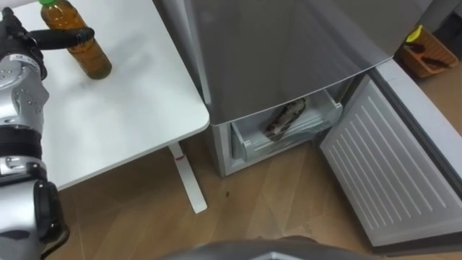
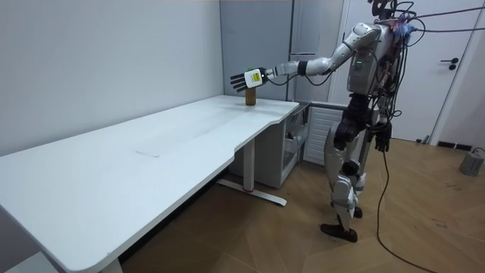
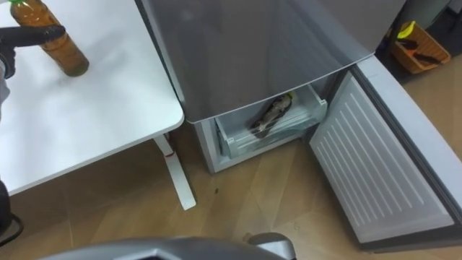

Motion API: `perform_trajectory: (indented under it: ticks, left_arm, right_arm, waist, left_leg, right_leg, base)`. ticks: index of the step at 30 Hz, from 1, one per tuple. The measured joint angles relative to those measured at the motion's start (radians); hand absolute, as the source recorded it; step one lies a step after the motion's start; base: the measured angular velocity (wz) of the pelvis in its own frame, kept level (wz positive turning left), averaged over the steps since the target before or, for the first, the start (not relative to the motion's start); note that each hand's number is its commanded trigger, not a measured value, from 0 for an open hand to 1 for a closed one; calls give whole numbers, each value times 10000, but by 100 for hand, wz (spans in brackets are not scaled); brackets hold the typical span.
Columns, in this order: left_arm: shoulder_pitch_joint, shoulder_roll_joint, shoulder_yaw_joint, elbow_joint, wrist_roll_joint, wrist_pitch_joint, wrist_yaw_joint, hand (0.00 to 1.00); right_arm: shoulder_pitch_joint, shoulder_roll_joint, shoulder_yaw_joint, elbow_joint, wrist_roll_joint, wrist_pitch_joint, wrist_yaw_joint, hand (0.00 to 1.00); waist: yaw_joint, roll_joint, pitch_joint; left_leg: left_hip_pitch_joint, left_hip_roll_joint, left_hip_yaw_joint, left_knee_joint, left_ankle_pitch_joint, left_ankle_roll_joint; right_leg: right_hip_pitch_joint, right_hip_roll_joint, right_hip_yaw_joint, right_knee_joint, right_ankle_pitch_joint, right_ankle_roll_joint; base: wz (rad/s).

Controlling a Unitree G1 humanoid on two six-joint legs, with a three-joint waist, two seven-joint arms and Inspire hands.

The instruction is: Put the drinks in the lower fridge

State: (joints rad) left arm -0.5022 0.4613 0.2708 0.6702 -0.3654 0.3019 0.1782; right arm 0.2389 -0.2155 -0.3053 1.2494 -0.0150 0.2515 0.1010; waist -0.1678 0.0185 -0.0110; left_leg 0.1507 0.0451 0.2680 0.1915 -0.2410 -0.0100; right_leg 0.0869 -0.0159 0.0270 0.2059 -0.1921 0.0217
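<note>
Your left hand (image 1: 16,42) is stretched out toward 10 o'clock in the left eye view, at the drink bottle (image 1: 90,56), an amber bottle with a green cap. It stands upright on the white tabletop (image 1: 123,101), near the far edge. The fingers (image 1: 66,35) are released and straight. One dark finger lies across the front of the bottle's upper body, and nothing is curled round it. In the room view the same hand is flat and spread, right at the bottle.

Your right hand (image 2: 383,139) hangs by your hip in the room view; its fingers are open.

You stand at the end of the tabletop, facing the grey fridge (image 1: 289,50) just beside it at 12 to 1 o'clock. The lower fridge door (image 1: 390,166) is swung wide open toward 4 o'clock, with its ribbed white inner face showing. The white drawer (image 1: 249,143) below is exposed, and a dark brownish thing (image 1: 286,118) lies on its side in it; what it is cannot be made out. An orange basket (image 1: 427,56) sits on the floor at 2 o'clock.
</note>
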Motion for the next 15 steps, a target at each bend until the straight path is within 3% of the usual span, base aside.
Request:
perform_trajectory:
  ticks: [5, 9, 15]
  left_arm:
    - [-133, -2, -29, 146, -499, -93, 101, 0]
    - [-134, -2, -70, 149, -1160, -446, 109, 0]
    - [-134, -11, -581, 180, -1554, -671, 116, 0]
  right_arm:
    - [70, 4, 89, 30, 1, -191, -122, 0]
    - [173, 1, 105, 22, 2, -377, -267, 0]
    - [198, 3, 123, 19, 8, -408, -518, 0]
  waist:
    - [-146, 23, 22]
    - [-206, 105, 92]
    - [-252, 91, 157]
  left_leg:
    - [19, 24, 5, 59, -11, 8]
    - [10, 36, 6, 33, -37, 11]
    - [-10, 29, 19, -17, -42, 13]
  right_leg:
    - [12, 3, -22, 23, 10, -9]
    - [-43, 18, -18, 72, 11, -10]
    - [-42, 24, -9, 148, 7, -6]
  base:
    - [0]
    - [0]
    - [0]
